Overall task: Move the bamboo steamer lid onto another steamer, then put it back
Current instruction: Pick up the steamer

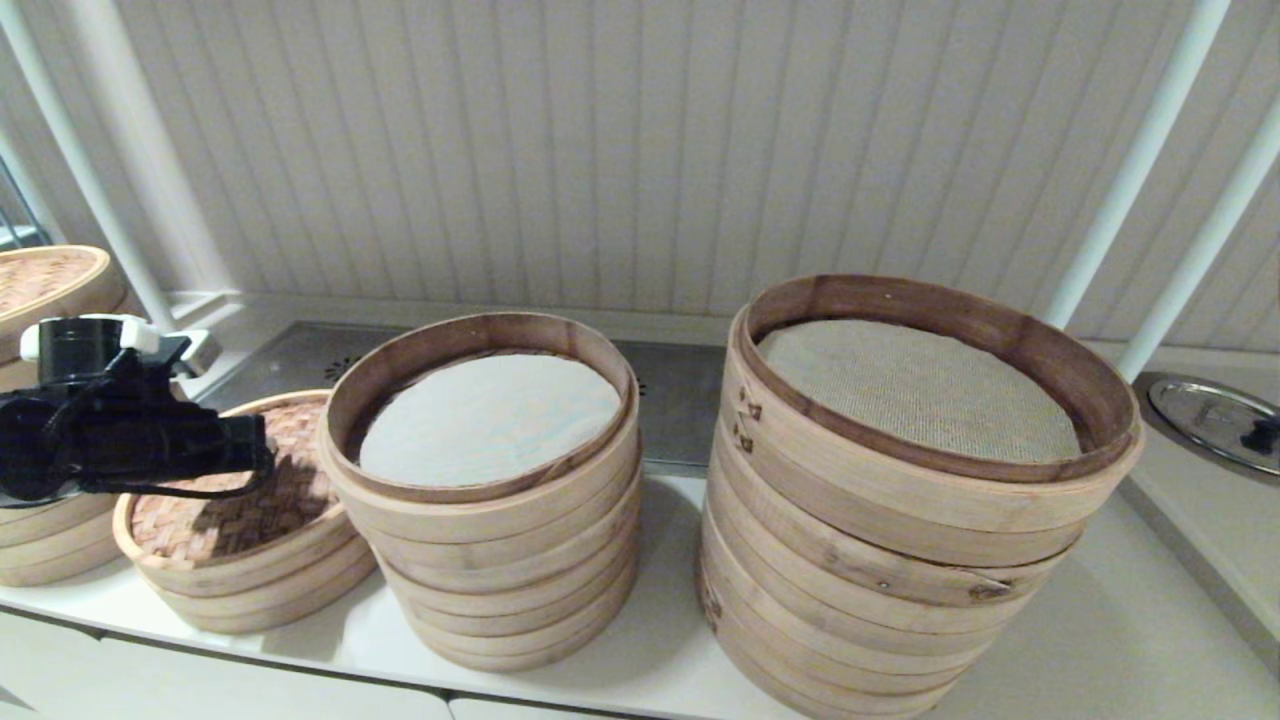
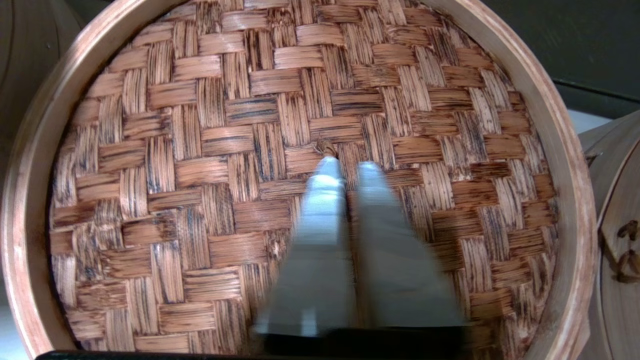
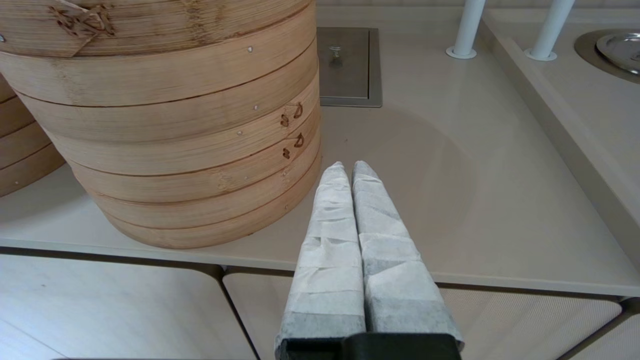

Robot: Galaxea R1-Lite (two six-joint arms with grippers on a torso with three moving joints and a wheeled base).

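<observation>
The bamboo steamer lid [image 1: 205, 520], reddish-brown weave in a pale rim, lies on a low two-ring steamer [image 1: 255, 598] at the counter's left. My left gripper [image 1: 258, 452] hangs over its centre. In the left wrist view the lid [image 2: 200, 150] fills the frame, and the left gripper [image 2: 348, 165] is shut on the small loop handle [image 2: 325, 146], whose end pokes out past one fingertip. The other steamer [image 1: 480, 560], a medium stack with a white liner, stands uncovered just right of the lid. My right gripper [image 3: 348, 167] is shut and empty, parked low by the counter's front edge.
A wider, taller stack [image 1: 900, 570] with a beige mesh liner stands at the right; the right wrist view shows its wall [image 3: 165, 125] close by. Another lidded stack [image 1: 45, 285] sits at the far left. A metal lid [image 1: 1210, 415] and white posts [image 1: 1130, 180] are at the back right.
</observation>
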